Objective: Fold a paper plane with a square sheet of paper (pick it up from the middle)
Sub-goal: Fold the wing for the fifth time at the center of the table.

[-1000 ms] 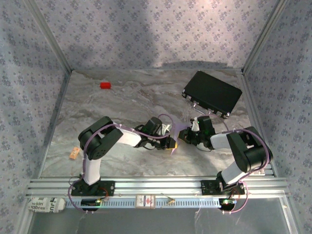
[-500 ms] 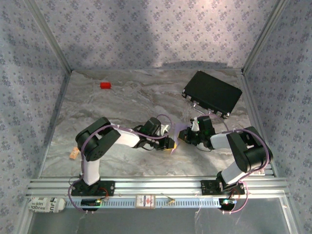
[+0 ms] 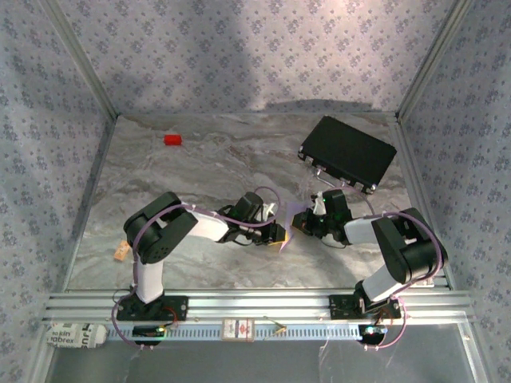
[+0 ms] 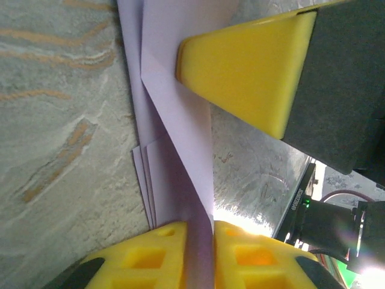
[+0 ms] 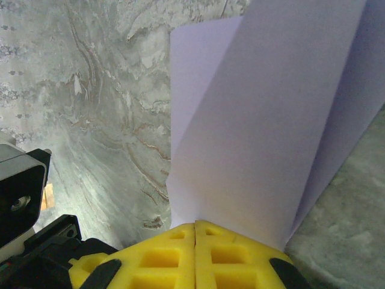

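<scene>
I see both arms reaching in to meet at the middle of the table, with the paper caught between them. In the top view it is a small lilac patch, partly hidden by the two wrists.

In the left wrist view, my left gripper has its jaws slightly open around the paper, a thin lilac strip running up between the yellow fingers. Beyond them the sheet lies on the marble in several folded layers, their edges stepped just beside one another. A yellow finger of the right gripper sits on the paper further along.

In the right wrist view, the right gripper has its jaws pressed together on the paper, which rises from the seam as a folded panel with a second flap behind it.

The red block lies well apart at the far left, and the black case at the far right.
</scene>
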You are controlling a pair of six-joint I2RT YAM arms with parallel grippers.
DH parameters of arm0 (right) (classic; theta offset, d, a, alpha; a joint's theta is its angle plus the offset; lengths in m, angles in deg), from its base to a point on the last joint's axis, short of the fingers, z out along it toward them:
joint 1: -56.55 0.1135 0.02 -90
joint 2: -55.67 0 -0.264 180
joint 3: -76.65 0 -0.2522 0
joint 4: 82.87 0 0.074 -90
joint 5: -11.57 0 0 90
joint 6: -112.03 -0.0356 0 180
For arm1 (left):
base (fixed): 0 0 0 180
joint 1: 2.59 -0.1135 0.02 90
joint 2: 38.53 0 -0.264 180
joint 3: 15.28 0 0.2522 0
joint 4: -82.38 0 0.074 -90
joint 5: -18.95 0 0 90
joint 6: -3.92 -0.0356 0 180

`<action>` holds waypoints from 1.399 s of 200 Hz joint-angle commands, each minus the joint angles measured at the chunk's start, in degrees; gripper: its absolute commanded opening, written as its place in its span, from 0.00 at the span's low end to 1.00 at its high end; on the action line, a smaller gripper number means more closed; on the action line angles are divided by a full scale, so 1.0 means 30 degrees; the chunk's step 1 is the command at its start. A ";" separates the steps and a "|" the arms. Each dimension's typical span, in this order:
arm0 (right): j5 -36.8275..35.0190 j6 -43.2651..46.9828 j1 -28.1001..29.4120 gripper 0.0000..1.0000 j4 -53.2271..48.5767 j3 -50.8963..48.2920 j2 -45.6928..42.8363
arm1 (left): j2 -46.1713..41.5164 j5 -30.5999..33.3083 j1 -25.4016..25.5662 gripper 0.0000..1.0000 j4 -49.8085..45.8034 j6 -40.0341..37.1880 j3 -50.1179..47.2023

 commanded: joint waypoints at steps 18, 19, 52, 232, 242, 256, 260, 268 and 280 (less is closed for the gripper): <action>-0.1692 0.0619 0.0145 0.07 -0.1890 -0.0275 0.0372 | -0.0551 0.0096 -0.0027 0.07 0.0544 0.0095 -0.0012; -0.1693 0.0620 0.0146 0.07 -0.1890 -0.0269 0.0358 | -0.0536 0.0059 -0.0029 0.07 0.0545 0.0095 -0.0014; -0.1772 0.0651 0.0117 0.07 -0.1919 -0.0316 0.0398 | -0.0434 -0.0543 -0.0002 0.02 0.0715 0.0181 -0.0409; -0.2310 0.1002 0.0103 0.07 -0.2798 -0.0028 0.0475 | 0.0473 -0.2900 0.0554 0.03 -0.0496 -0.0621 -0.0924; -0.2355 0.1002 0.0110 0.07 -0.2827 -0.0008 0.0462 | 0.0489 -0.2929 0.0610 0.02 -0.0562 -0.0665 -0.0924; -0.2381 0.1001 0.0117 0.07 -0.2824 0.0009 0.0501 | 0.0511 -0.2982 0.0712 0.00 -0.0482 -0.0695 -0.0925; -0.2398 0.0988 0.0116 0.07 -0.2842 0.0002 0.0502 | 0.0493 -0.3027 0.0731 0.00 -0.0431 -0.0696 -0.0924; -0.2416 0.1013 0.0111 0.07 -0.2845 0.0002 0.0491 | 0.0503 -0.3118 0.0765 0.00 -0.0353 -0.0696 -0.0917; -0.2407 0.1022 0.0103 0.07 -0.2886 0.0003 0.0519 | 0.0511 -0.3176 0.0827 0.00 -0.0347 -0.0718 -0.0873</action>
